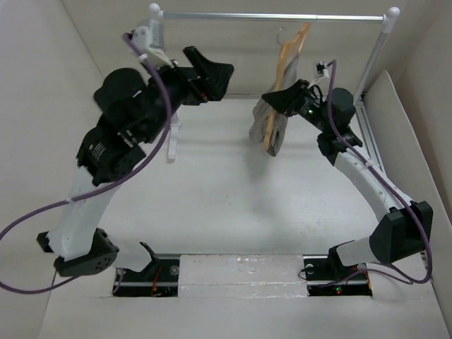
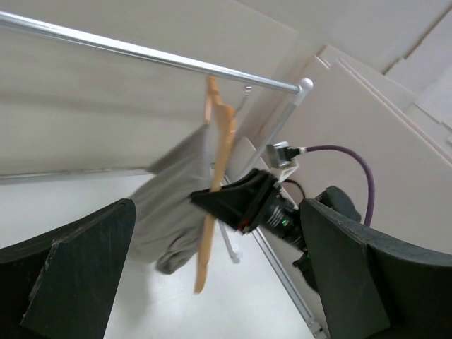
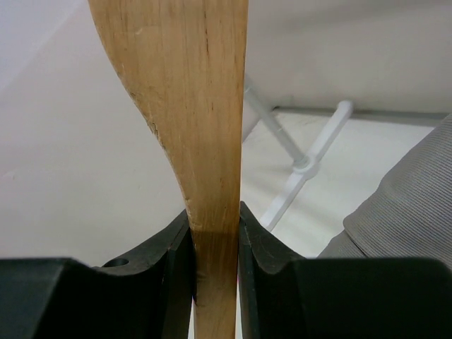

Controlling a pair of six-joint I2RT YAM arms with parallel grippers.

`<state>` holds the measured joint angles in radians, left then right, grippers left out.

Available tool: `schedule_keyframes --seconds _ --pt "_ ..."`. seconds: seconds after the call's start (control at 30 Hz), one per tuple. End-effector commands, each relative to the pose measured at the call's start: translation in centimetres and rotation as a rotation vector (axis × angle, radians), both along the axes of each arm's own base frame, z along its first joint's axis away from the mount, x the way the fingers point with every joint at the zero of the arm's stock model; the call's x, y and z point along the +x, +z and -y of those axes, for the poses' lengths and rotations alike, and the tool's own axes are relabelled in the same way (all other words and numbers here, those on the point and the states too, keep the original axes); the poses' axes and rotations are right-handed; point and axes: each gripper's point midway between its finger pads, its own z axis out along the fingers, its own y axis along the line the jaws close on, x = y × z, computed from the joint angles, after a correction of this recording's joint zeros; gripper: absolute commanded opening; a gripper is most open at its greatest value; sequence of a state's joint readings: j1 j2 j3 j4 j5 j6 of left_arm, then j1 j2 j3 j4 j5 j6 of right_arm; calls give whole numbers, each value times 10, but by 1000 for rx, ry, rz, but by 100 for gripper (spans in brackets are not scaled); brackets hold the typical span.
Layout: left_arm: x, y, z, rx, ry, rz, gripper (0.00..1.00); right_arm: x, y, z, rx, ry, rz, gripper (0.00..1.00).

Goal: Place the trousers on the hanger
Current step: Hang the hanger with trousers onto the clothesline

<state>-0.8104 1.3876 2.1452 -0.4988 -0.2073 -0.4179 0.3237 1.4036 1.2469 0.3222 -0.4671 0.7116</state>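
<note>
As far as the top view shows, the triangular light tan wooden hanger (image 1: 289,53) is held up by the right jaws, its hook below the silver metal rail (image 1: 275,15), wrinkled grey-beige cloth trousers (image 1: 260,123) draped over it, above the white worktop (image 1: 226,205). Left wrist view: left jaws spread wide, empty. Right wrist view: right jaws pinching the hanger's wood. Looks like the last step; next I'd get the hook on the rail, then ease off without swinging it. No readable labels anywhere.

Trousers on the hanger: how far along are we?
Done: the trousers hang draped over the hanger. In hand: the right end effector is clamped on the hanger's wood, holding it up at the rail; the left end effector is open and clear. Left: get the hook on the rail, then release.
</note>
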Motion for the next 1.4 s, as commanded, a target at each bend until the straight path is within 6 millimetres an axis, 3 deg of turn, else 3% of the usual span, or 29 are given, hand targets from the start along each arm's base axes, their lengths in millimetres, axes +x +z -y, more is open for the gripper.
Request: schedule_keyframes --seconds 0.0,0.03,0.07,0.13,0.17,0.27,0.37,0.63,0.87,1.07,1.13,1.33,1.37 --pt "2 -6 -30 14 117 27 99 -7 87 38 61 -47 278 0" --pt "-4 -9 -36 4 114 25 99 3 85 55 59 -81 270 0" --pt "2 -34 -29 41 110 -16 99 6 87 61 58 -86 281 0" --pt "-1 -48 -33 44 108 -43 99 16 88 85 57 -132 279 0" --pt "4 -73 -26 68 101 -90 99 22 82 88 46 -116 270 0" --pt "8 -104 -27 84 98 -154 99 34 79 111 64 -125 274 0" --pt "8 -119 -25 100 93 -184 99 45 73 135 68 -165 257 0" --pt "12 -135 -12 107 63 -217 99 72 60 164 73 -175 225 0" --pt "15 -147 -5 120 45 -241 99 84 66 186 84 -209 246 0" --pt "17 -146 -8 132 68 -240 99 88 66 204 102 -231 258 0" --pt "19 -148 -7 139 71 -246 99 97 59 217 103 -250 238 0" --pt "22 -147 -4 140 70 -245 99 110 49 227 120 -245 213 0" --pt "24 -148 -3 142 71 -247 99 117 47 238 105 -265 207 0"
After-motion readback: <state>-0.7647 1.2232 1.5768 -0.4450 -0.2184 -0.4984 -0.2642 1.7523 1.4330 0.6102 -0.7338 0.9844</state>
